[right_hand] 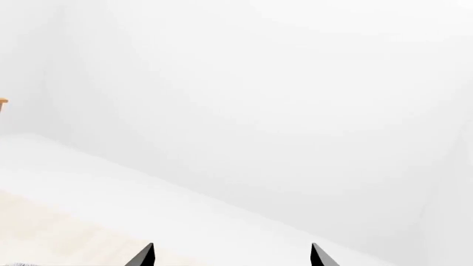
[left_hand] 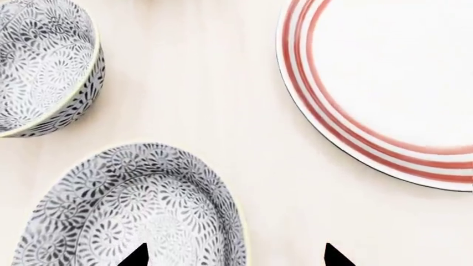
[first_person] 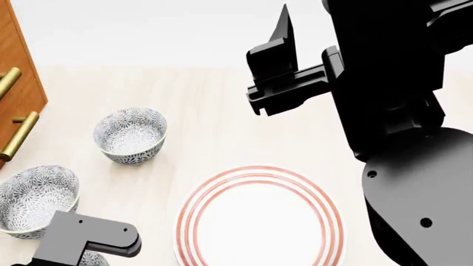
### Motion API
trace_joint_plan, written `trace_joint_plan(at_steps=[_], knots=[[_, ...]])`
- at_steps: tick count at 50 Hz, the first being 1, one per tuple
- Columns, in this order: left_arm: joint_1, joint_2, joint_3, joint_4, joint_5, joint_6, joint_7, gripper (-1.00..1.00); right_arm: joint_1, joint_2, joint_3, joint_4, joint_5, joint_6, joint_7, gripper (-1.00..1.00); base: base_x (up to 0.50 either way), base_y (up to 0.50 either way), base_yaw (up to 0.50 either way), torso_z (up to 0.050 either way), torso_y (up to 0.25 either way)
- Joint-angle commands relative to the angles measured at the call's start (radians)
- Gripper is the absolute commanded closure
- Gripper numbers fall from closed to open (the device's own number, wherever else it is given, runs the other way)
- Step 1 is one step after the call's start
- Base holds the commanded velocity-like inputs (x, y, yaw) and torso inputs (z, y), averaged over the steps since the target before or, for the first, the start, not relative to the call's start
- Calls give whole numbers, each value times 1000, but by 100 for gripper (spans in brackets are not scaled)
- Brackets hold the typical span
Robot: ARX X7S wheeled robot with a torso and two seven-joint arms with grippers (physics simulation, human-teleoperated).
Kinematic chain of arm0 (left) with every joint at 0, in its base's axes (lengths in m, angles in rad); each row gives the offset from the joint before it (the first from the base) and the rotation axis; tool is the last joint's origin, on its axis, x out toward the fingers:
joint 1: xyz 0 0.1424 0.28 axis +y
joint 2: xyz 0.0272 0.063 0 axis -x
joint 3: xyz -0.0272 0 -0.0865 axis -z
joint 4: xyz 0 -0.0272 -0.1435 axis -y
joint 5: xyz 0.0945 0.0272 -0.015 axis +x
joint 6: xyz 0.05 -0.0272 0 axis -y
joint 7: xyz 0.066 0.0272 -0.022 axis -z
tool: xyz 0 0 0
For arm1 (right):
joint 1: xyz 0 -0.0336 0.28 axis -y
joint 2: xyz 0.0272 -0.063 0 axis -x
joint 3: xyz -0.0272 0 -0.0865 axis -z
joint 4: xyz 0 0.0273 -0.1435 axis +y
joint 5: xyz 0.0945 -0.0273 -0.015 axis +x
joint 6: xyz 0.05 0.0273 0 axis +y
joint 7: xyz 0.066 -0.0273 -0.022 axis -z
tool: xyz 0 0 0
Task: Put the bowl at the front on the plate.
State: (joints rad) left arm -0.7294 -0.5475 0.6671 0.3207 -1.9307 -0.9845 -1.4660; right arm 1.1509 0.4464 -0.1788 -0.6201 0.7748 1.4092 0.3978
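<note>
I am holding my left gripper (left_hand: 236,258) spread wide and empty, low over the near left part of the pale wooden table (first_person: 221,122). The bowl (left_hand: 133,210), the nearest of three blue-grey floral bowls, is sitting upright directly below it. One fingertip (left_hand: 139,256) is showing over the bowl's patterned inside, and the other is showing over bare table on the plate's side, so the bowl's right rim is lying between my two fingers. I cannot tell whether either finger is touching the ceramic.

In the head view my left arm (first_person: 88,235) is covering most of that bowl (first_person: 92,259), and only a sliver of its pattern is peeking out at the near edge.

The red-ringed plate (first_person: 258,219) is lying flat to the right of the bowl, near it but apart, with bare wood between them. A second floral bowl (first_person: 37,199) is standing just beyond the bowl to the left, and a third floral bowl (first_person: 130,136) is standing farther off, well apart from my fingers.

I am keeping my right gripper (right_hand: 230,256) raised high on the right, fingers parted and holding nothing, facing the white wall. A wooden cabinet (first_person: 15,83) with brass handles is standing at the far left.
</note>
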Motion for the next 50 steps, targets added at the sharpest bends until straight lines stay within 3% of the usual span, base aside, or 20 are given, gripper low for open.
trace_joint_plan(at_steps=[1,39,40,50], knots=[[28,-9,20,1,26,9,23,-100,-2,2,-2,-1,9,-3,7,-100,0,0,0,0,0],[61,-20,66,-36,46,31,47,-100,-4,18,-18,3,30,-16,25,-100,0,0,0,0,0],[62,-20,66,-40,45,33,48,100,-4,18,-18,3,31,-16,26,-100,0,0,0,0,0],[71,-20,64,-41,75,43,95,100,-2,18,-18,-6,43,-16,31,-100,0,0,0,0,0]])
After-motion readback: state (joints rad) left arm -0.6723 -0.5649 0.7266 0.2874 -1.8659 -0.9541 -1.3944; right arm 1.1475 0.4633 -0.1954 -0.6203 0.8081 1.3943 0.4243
